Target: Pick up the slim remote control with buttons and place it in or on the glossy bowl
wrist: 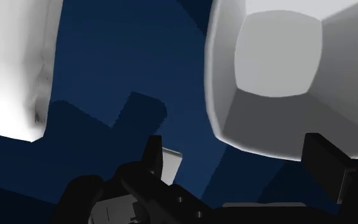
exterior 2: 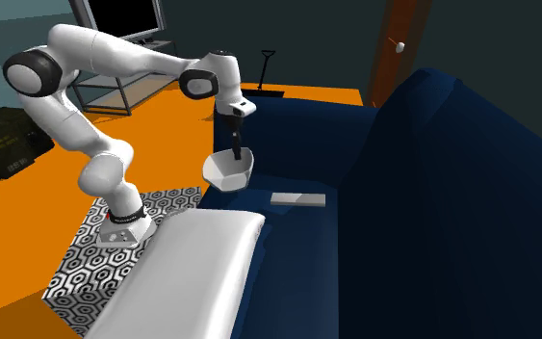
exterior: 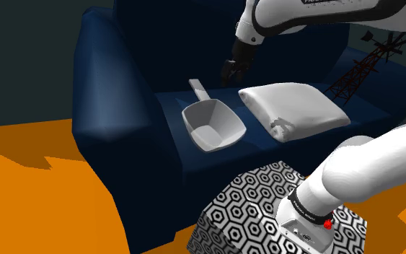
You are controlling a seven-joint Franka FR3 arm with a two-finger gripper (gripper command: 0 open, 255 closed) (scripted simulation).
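Note:
A slim grey remote control [exterior: 200, 90] lies flat on the blue sofa seat, just behind a white faceted bowl [exterior: 213, 127]. In the second exterior view the remote [exterior 2: 297, 199] rests deeper on the seat than the bowl [exterior 2: 228, 172]. My black gripper [exterior: 231, 76] hovers above the seat between the remote and the pillow, open and holding nothing. In the second exterior view the gripper [exterior 2: 237, 152] hangs in front of the bowl. In the wrist view the gripper [wrist: 234, 159] has its fingers wide apart; the bowl [wrist: 279, 76] lies beyond one finger, and an end of the remote [wrist: 172, 163] peeks out beside the other.
A white pillow [exterior: 292, 108] lies on the seat beside the bowl, on the shoulder view's right. The blue sofa's armrest [exterior: 107, 79] and backrest [exterior 2: 451, 164] enclose the seat. A dark lattice tower model [exterior: 363, 68] stands behind the pillow. Orange floor surrounds my patterned stand [exterior: 266, 213].

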